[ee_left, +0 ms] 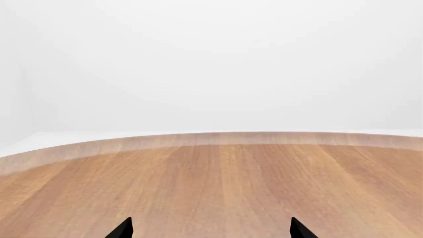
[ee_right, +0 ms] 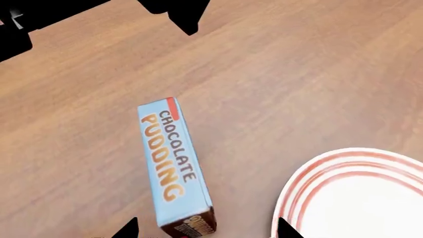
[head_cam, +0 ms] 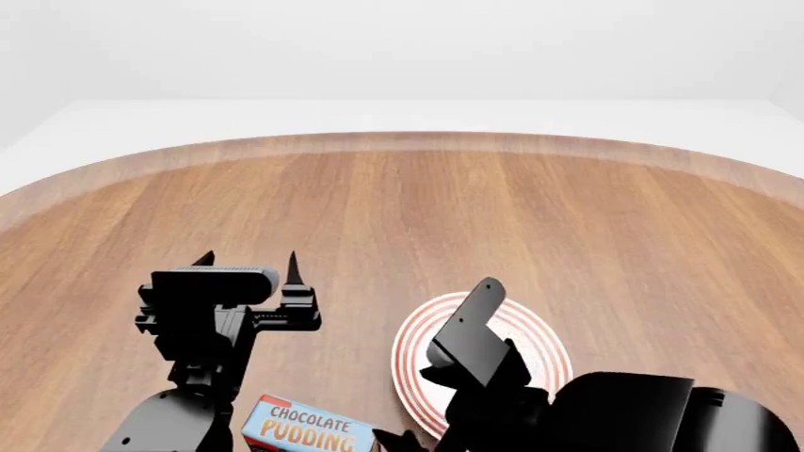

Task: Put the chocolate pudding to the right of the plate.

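Both sets of fingers (ee_left: 211, 229) (ee_right: 206, 229) are spread and empty, the right's above the chocolate pudding (ee_right: 173, 166).

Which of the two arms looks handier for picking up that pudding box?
Probably the right: its gripper is open and hangs just above the chocolate pudding, beside the plate. The left gripper faces only bare table.

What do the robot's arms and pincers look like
Both arms are matte black with no visible cables, markings or sleeves. The left arm is built from blocky, angular segments and ends in a pincer with two thin pointed tips. The right arm has bulkier, rounded housings near the body and a flat slab-like link further out. Its pincer shows only two black pointed tips.
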Available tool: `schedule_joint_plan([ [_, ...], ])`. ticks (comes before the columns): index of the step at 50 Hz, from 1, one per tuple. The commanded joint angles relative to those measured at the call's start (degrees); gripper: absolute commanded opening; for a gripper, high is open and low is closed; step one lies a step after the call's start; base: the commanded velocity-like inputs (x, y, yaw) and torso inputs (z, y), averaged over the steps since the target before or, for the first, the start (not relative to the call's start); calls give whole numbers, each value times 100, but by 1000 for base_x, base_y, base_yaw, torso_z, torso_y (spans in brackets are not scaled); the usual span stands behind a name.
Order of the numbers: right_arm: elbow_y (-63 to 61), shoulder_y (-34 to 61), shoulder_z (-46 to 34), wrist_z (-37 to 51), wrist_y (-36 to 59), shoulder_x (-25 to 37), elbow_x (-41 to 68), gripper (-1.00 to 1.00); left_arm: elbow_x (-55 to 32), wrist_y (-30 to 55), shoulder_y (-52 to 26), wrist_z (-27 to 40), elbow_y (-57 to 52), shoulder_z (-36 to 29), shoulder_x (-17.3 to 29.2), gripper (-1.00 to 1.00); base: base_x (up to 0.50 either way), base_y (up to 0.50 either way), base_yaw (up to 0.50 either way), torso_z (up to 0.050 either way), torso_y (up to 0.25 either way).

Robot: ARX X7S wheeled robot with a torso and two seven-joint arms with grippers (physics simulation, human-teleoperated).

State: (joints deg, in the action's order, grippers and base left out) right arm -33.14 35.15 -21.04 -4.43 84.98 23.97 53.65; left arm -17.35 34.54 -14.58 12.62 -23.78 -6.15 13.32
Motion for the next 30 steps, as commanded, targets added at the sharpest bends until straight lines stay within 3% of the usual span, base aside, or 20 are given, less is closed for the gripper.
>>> schedule_joint_plan([
  [1, 137, 219, -319, -10, -2, -87, 120, 100, -45, 22, -28, 31, 2, -9, 13, 100, 0, 0, 0, 0, 0],
  [30, 1552, 704, -2018, -494, -835, -439, -658, 100, -53, 4, 2, 116, -45, -150, 56, 100, 0, 0, 0, 0, 0],
])
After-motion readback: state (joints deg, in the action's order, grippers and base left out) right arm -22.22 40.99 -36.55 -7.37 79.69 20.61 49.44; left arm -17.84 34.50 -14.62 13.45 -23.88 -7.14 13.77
